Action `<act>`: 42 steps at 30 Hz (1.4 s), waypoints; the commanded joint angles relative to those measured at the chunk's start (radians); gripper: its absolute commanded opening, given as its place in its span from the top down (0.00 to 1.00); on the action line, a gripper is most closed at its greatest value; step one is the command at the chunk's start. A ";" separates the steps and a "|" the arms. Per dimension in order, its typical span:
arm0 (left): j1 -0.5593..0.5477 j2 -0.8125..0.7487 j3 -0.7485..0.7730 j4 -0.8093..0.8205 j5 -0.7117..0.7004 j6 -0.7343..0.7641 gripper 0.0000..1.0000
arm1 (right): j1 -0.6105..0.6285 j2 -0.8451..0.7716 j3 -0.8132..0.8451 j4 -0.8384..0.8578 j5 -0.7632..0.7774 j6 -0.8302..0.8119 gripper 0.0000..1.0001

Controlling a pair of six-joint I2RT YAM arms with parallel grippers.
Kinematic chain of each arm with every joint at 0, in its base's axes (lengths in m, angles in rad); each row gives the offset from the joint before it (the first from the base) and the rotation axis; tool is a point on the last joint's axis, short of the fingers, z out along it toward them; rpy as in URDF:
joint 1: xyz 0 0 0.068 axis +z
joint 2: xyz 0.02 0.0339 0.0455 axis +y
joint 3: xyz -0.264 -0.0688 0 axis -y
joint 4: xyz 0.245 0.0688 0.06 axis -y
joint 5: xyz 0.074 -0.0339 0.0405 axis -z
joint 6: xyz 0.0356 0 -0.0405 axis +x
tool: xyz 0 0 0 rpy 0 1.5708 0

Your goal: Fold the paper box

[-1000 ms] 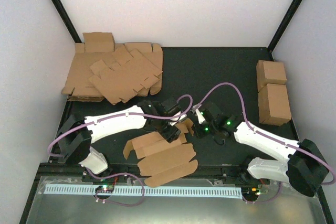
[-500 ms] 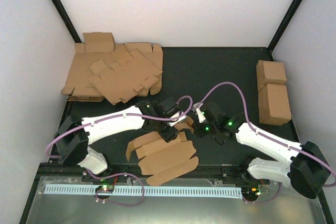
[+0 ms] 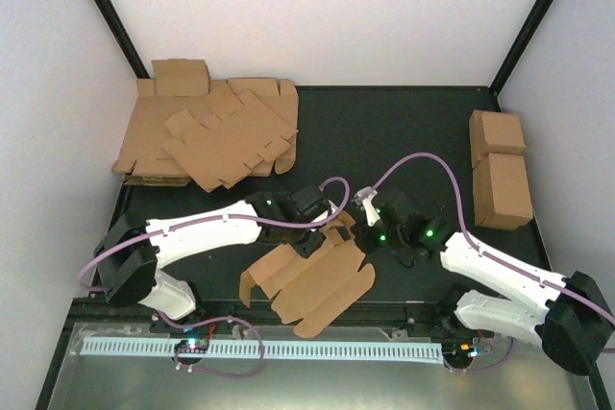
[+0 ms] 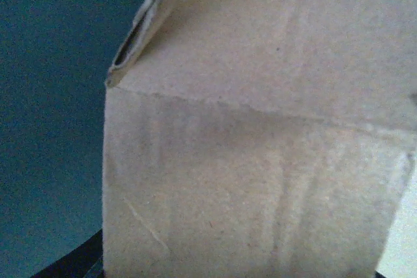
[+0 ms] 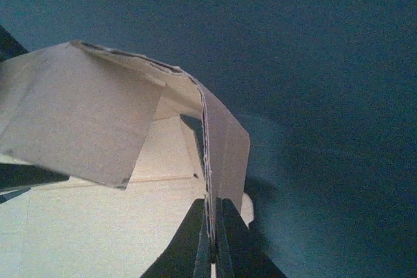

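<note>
The paper box (image 3: 312, 280) is a flat brown die-cut sheet lying near the table's front edge, with its far flaps lifted. My right gripper (image 3: 357, 230) is at the sheet's far right corner. In the right wrist view it (image 5: 212, 216) is shut on the edge of an upright flap (image 5: 225, 148). My left gripper (image 3: 309, 237) is over the sheet's far edge. In the left wrist view a creased cardboard panel (image 4: 260, 161) fills the frame and hides the fingers.
A heap of flat cardboard sheets (image 3: 207, 136) lies at the back left. Two closed cardboard cuboids (image 3: 500, 170) stand at the right edge. A white perforated strip (image 3: 259, 348) runs along the front below the table's edge.
The sheet has turned and slid to the right, its near corner swinging toward the front edge. Both grippers have stayed near its far edge.
</note>
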 commanded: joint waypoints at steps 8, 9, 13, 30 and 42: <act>-0.025 -0.020 -0.013 -0.010 -0.161 -0.107 0.54 | 0.092 -0.033 -0.046 0.012 0.005 0.097 0.97; -0.030 -0.020 -0.015 -0.010 -0.171 -0.115 0.55 | 0.094 -0.034 -0.051 0.018 -0.003 0.106 0.97; -0.051 -0.016 -0.014 -0.013 -0.218 -0.144 0.55 | 0.106 -0.030 -0.054 0.030 -0.014 0.135 0.97; -0.118 0.123 0.070 -0.084 -0.227 -0.125 0.54 | 0.203 0.052 -0.107 0.145 0.042 0.237 0.97; -0.139 0.100 0.021 -0.016 -0.200 -0.097 0.54 | 0.218 -0.023 -0.252 0.415 -0.048 0.214 0.86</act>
